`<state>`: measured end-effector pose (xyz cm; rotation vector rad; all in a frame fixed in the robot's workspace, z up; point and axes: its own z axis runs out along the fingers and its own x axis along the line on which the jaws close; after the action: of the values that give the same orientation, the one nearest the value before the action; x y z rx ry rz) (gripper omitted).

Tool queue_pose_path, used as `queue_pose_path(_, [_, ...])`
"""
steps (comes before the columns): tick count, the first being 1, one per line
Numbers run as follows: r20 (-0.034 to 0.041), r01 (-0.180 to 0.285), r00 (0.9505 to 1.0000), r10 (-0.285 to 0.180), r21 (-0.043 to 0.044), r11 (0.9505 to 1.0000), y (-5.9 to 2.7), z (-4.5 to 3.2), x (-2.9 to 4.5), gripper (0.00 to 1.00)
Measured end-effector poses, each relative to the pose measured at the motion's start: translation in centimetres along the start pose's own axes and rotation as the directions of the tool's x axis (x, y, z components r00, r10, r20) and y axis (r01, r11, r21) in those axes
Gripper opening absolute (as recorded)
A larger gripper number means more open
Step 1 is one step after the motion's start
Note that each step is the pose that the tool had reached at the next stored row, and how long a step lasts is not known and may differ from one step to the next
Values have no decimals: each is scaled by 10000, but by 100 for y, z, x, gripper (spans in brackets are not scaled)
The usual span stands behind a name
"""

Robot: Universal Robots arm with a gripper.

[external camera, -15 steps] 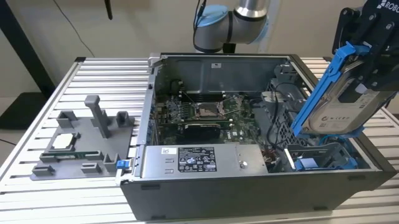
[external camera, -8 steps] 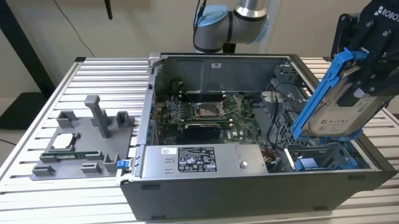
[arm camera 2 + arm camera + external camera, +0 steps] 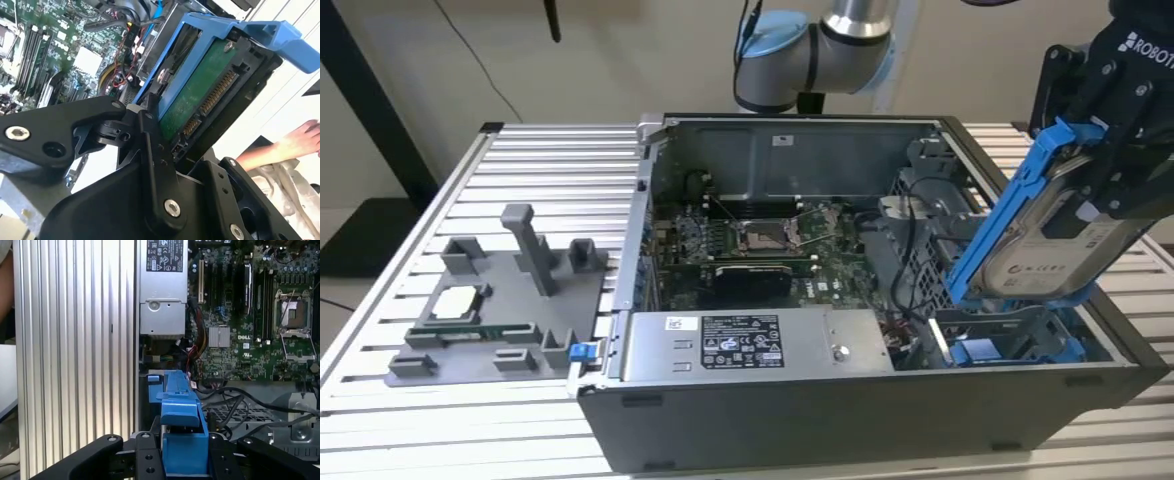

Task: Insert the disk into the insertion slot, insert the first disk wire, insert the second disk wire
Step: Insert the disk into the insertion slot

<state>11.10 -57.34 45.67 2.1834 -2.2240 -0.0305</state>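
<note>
In the second wrist view the black gripper (image 3: 200,120) has its jaws clamped on the disk (image 3: 202,92), a flat silver-grey hard drive clipped into a bright blue plastic carrier frame. One black finger (image 3: 151,131) presses against the frame's edge. The drive's green circuit-board side, with its row of gold connector contacts, faces this camera. In the first wrist view the blue frame sits squeezed between the two black fingers (image 3: 145,460).

The exterior view shows the disk held steeply tilted, white label toward the camera, over the near corner of the case at the exterior view's right. Right under its lower end lies the insertion slot (image 3: 987,350), a grey drive bay with bright blue plastic rails. Whether the disk touches the slot cannot be told.

Beside the slot are black cables and a perforated grey metal cage (image 3: 235,415). Further in are a green motherboard (image 3: 747,240) and a grey labelled power-supply box (image 3: 747,340), all inside an open grey computer case (image 3: 854,420). The case rests on a ribbed aluminium table (image 3: 480,440), with a grey fixture tray (image 3: 467,330) to the exterior view's left. A person's hand (image 3: 300,140) shows beyond the disk.
</note>
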Motion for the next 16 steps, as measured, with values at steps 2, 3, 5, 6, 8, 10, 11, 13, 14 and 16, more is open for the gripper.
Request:
queue_pose_path(2, [1, -1, 10000, 1, 3, 10000, -17, 24, 0, 0])
queue_pose_path(3, [0, 0, 10000, 0, 4, 10000, -25, 35, -1, 0])
queue_pose_path(5, [0, 0, 10000, 0, 8, 10000, -40, 58, -1, 0])
queue_pose_path(6, [1, 0, 10000, 0, 9, 10000, -46, 69, -1, 0])
queue_pose_path(8, [0, 0, 10000, 0, 11, 10000, -60, 91, -2, 0])
queue_pose_path(10, [0, 0, 10000, 0, 13, 10000, -73, 114, -2, 0])
queue_pose_path(11, [0, 0, 10000, 0, 14, 10000, -78, 125, -2, 0])
queue_pose_path(13, [0, 0, 10000, 0, 15, 10000, -86, 147, -2, 0])
queue_pose_path(14, [0, -1, 10000, 1, 16, 10000, -89, 157, -2, 0])
queue_pose_path(16, [2, -1, 10000, 1, 18, 10000, -94, 179, -2, 0])
